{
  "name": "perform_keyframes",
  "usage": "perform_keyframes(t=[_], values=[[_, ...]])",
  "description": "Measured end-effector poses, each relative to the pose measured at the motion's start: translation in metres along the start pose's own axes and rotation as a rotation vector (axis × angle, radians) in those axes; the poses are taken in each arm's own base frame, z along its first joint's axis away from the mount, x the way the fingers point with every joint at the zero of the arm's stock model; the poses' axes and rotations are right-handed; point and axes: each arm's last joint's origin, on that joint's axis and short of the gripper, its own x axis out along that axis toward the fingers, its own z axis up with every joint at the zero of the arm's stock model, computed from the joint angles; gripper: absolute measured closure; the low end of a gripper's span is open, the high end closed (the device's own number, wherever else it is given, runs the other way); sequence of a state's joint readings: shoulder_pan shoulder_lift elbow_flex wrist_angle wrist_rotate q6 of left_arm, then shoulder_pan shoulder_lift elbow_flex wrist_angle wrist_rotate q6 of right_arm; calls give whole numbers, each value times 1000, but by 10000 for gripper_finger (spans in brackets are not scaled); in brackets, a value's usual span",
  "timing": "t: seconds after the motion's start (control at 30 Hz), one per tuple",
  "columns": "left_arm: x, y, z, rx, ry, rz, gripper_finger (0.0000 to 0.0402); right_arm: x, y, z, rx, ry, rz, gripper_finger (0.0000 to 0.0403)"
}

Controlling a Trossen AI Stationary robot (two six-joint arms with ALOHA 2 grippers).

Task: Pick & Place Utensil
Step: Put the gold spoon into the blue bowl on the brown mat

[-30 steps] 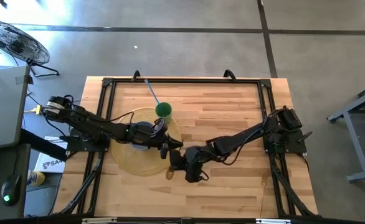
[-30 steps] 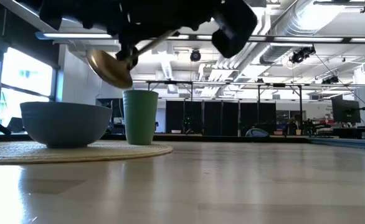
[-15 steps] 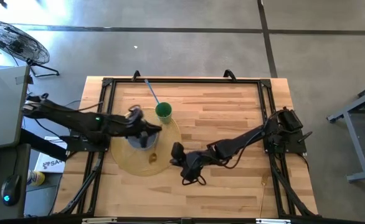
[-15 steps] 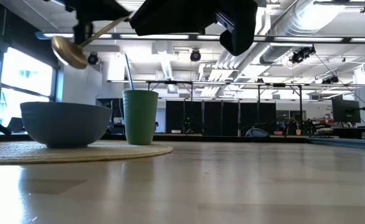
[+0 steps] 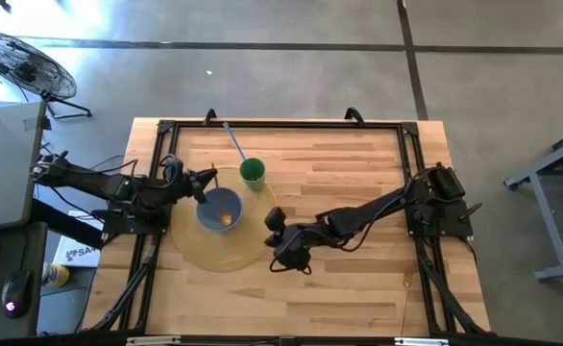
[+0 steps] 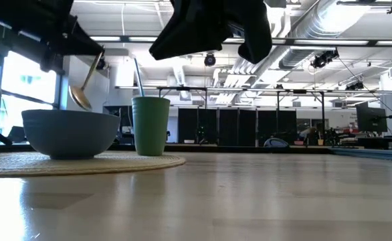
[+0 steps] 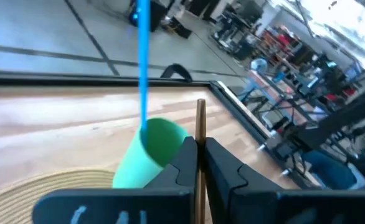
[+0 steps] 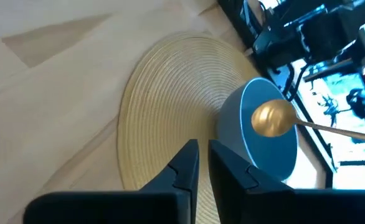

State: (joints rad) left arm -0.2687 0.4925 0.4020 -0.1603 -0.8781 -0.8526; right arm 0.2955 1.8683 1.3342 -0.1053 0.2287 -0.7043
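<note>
A wooden table framed by a black rail, most of its right half bare. At the left, the left gripper is clamped shut on the thin handle of a gold spoon, whose head hangs tilted just above a blue-grey bowl. The bowl sits on a round woven mat. Just beside it, at the mat's far edge, stands a green cup holding a blue straw. Right of the mat's edge, the right gripper hovers above bare wood, fingers nearly closed on nothing.
</note>
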Motion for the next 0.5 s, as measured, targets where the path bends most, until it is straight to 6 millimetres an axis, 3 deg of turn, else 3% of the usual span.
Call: perform_keyframes(t=[0.5], values=[[3, 20, -21, -124, 64, 120, 398, 0, 1, -3, 199, 21, 12, 375]])
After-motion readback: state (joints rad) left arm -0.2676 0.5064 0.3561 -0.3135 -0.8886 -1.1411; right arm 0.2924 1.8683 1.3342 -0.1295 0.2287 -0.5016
